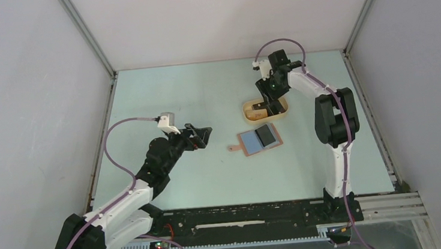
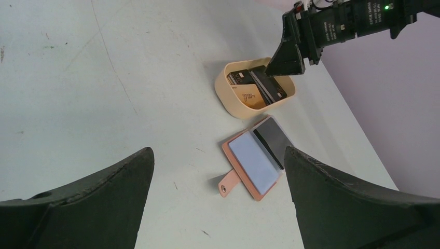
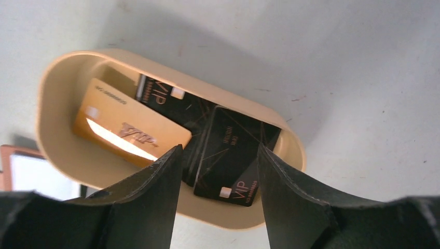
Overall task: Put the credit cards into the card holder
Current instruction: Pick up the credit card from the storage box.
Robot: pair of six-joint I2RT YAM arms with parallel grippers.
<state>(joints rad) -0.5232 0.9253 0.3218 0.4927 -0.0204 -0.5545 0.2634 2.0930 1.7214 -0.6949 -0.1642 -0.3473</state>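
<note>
We see the right gripper [image 3: 219, 150] flanking a black, gold-lettered credit card [image 3: 233, 137] (grip unclear); left gripper [image 2: 218, 151] gapes.

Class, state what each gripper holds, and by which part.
Left gripper: nothing, jaws open. Right gripper: its jaws flank the long edges of a black card in the beige tray; a firm grip cannot be told.

Right gripper [image 3: 219, 155]: its fingers stand either side of a black credit card [image 3: 228, 140] in the beige tray [image 3: 57, 88]. Contact with a card can't be made out. Card holder [image 3: 18, 174] cut off by left edge of right wrist view. Small print on cards unreadable. From above, that gripper hides only a small part of the tray's contents. Left gripper [image 2: 218, 151]: fingers run off bottom edge.
</note>
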